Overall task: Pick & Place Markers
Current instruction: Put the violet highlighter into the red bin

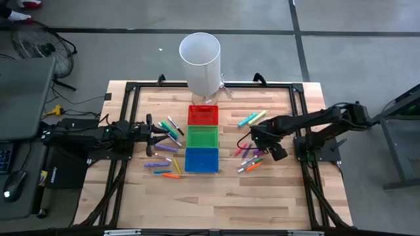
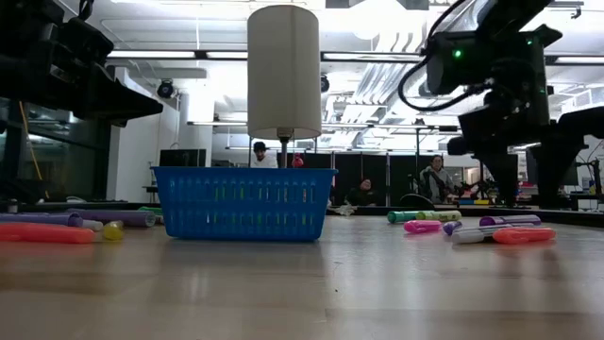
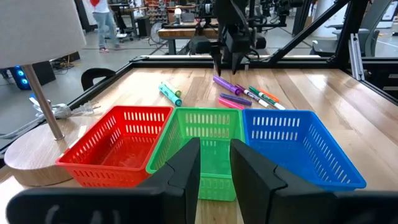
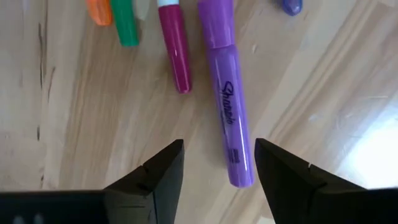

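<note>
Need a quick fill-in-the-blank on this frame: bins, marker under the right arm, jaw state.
1. Of the three bins in a row, the one between the red bin and the blue bin is ____.
2. The right gripper hovers over a ____ marker printed Sharpie.
3. Its jaws are ____, with nothing held.
4. A white ____ stands beyond the red bin.

Missing words: green; purple; open; lamp

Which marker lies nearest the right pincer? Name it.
The purple marker, the thick one with black lettering. Its end lies between the open right pincer's fingers; the slimmer magenta marker beside it and the others lie farther off.
</note>
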Tool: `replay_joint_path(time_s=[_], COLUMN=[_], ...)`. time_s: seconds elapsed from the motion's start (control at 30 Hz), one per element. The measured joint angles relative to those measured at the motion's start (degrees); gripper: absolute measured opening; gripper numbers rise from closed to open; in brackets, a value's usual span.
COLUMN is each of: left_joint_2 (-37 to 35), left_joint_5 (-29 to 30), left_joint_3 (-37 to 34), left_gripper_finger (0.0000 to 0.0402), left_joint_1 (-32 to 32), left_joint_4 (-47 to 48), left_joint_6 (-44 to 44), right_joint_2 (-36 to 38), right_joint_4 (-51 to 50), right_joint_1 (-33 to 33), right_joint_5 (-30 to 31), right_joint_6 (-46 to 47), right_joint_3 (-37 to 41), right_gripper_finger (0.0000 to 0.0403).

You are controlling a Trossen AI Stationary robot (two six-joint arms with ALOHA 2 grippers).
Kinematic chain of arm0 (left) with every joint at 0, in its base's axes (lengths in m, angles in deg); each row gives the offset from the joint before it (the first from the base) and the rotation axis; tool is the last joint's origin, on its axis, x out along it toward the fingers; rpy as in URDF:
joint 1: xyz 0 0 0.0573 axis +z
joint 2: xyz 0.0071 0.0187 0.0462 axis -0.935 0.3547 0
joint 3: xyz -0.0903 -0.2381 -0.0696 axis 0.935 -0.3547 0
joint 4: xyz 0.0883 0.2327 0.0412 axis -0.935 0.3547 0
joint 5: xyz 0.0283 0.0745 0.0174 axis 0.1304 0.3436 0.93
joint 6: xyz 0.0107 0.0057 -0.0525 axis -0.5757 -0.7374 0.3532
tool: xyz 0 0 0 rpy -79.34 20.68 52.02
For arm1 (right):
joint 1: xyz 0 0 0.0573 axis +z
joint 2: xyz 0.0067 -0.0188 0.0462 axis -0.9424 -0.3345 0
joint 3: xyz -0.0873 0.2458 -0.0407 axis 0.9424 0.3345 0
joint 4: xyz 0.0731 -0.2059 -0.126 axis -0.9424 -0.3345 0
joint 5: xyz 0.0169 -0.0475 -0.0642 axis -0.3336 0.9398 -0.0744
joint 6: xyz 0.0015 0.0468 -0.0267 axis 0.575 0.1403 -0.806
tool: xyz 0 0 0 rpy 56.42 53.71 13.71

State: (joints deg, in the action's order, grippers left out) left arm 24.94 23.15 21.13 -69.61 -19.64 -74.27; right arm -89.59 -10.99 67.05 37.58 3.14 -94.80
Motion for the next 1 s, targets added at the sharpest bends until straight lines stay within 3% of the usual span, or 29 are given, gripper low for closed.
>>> replay_joint_path(time_s=[0.57, 1.0], left_joint_2=[0.0, 0.0], left_joint_5=[0.0, 0.0], left_joint_3=[0.0, 0.0], left_gripper_finger=[0.0085, 0.0085], left_joint_1=[0.0, 0.0], left_joint_4=[0.0, 0.0], left_joint_6=[0.0, 0.0], right_joint_2=[-8.4, -8.9], right_joint_4=[7.5, 8.2], right_joint_1=[-3.0, -3.0], right_joint_5=[-1.0, -1.2], right_joint_6=[-1.3, -1.3], right_joint_3=[-0.2, -0.2], right_gripper_finger=[0.0167, 0.0062])
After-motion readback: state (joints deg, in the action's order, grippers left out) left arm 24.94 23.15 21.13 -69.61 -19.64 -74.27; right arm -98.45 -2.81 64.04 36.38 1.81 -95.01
